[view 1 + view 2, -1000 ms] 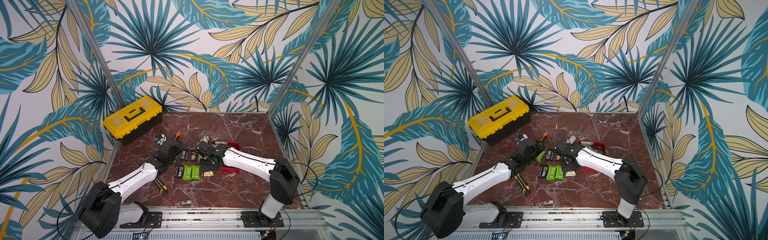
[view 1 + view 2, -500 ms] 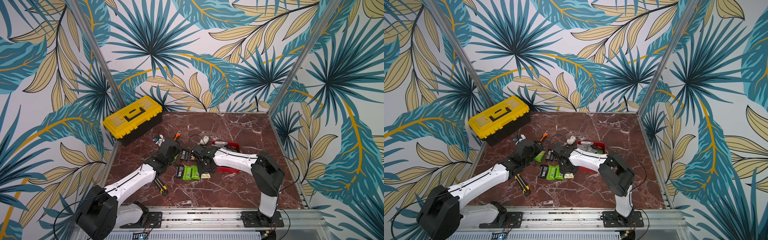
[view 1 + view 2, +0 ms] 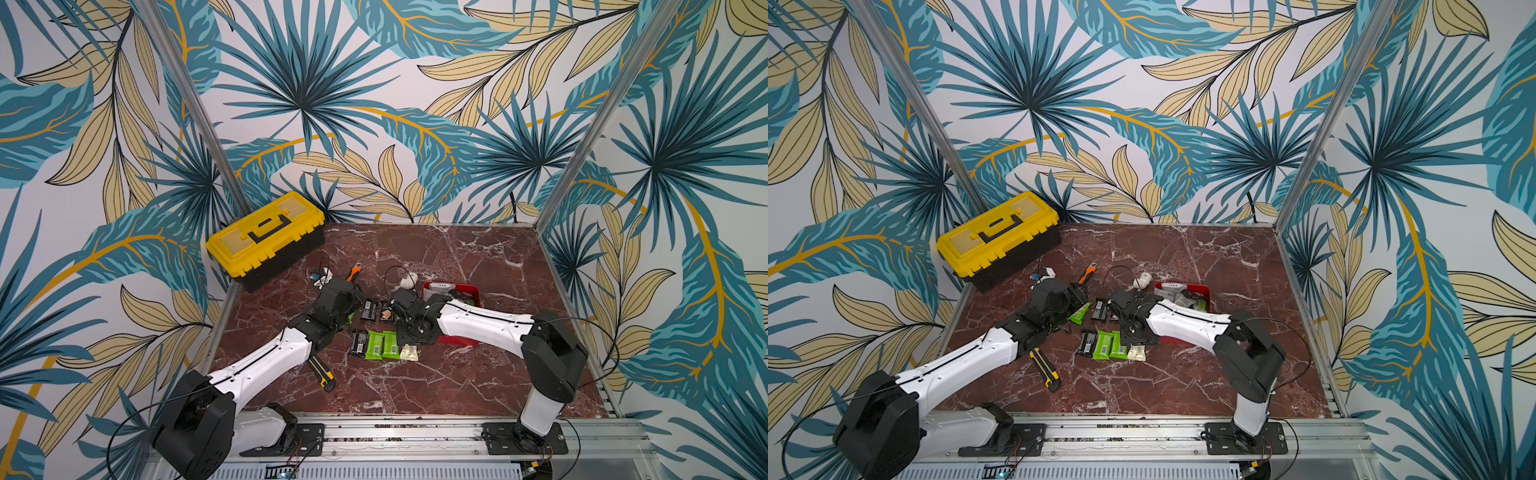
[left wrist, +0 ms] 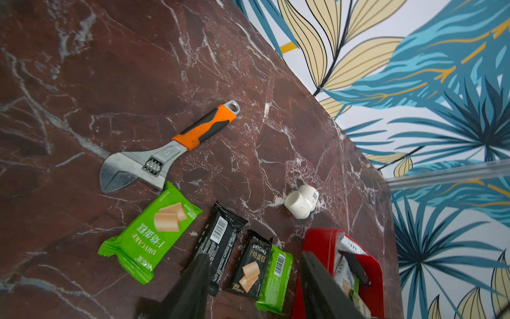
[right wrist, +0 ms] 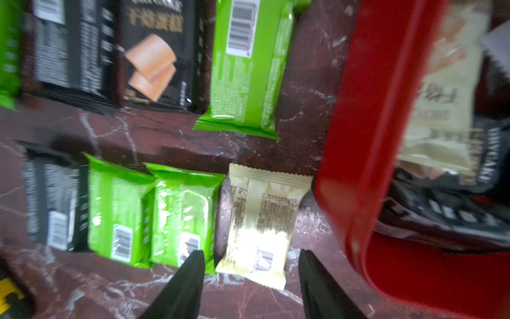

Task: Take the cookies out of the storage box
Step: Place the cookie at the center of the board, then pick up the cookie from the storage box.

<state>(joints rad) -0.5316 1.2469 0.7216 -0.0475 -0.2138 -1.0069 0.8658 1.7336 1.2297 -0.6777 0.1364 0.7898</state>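
Now, left tool (image 4: 254, 255) apart, right tool (image 5: 250, 252) apart over cream packet (image 5: 259, 218), cookies (image 3: 376, 345) mid-frame on surface (image 3: 415, 386), storage box (image 3: 457, 340) to their right

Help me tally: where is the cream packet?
On the table in both top views, the cream packet ends the near row, right of a green packet.
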